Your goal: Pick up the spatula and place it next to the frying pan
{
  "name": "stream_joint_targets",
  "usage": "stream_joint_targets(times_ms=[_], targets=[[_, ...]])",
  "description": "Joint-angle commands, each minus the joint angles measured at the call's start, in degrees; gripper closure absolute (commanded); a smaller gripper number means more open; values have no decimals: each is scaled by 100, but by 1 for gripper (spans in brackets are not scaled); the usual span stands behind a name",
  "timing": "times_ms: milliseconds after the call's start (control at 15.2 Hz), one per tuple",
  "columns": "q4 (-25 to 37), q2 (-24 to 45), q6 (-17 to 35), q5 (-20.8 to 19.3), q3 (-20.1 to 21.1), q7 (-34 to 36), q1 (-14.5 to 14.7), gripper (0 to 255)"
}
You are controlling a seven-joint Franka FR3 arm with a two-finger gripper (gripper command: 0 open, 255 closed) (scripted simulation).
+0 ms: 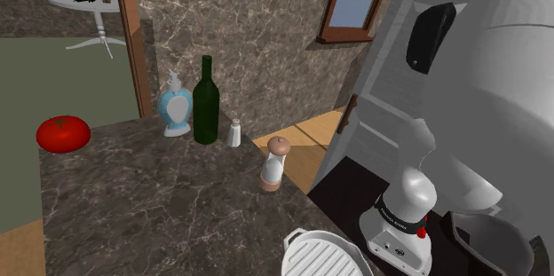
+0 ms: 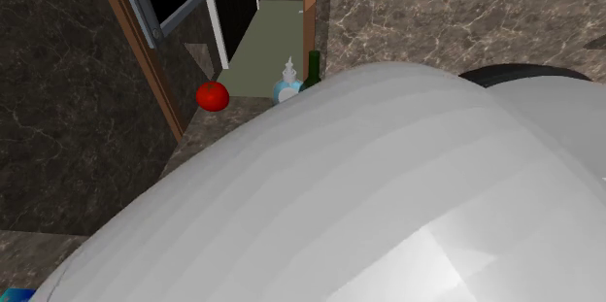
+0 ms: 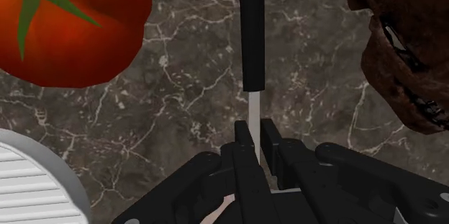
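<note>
Your gripper is clamped on spatula blade; tomato & brown obj flank handle, white ribbed pan nr fingers.

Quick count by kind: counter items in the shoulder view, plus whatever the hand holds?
Tomato: 1
Green bottle: 1
Soap dispenser: 1
Shaker: 1
Pepper mill: 1
White ribbed pan: 1
Spatula, clasped in hand: 1
Total: 7

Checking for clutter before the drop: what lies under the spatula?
Dark marbled countertop shows beneath the spatula; a tomato and a brown object flank it. The pincer covers what lies under the blade's end.
</note>
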Motion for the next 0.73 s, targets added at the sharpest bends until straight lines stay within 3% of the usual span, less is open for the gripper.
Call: stream_joint_targets(times_ms=[0,660], targets=[[2,103,81,-87,-41,91,73,255],[-137,627,656,-528,-335,345,303,255]])
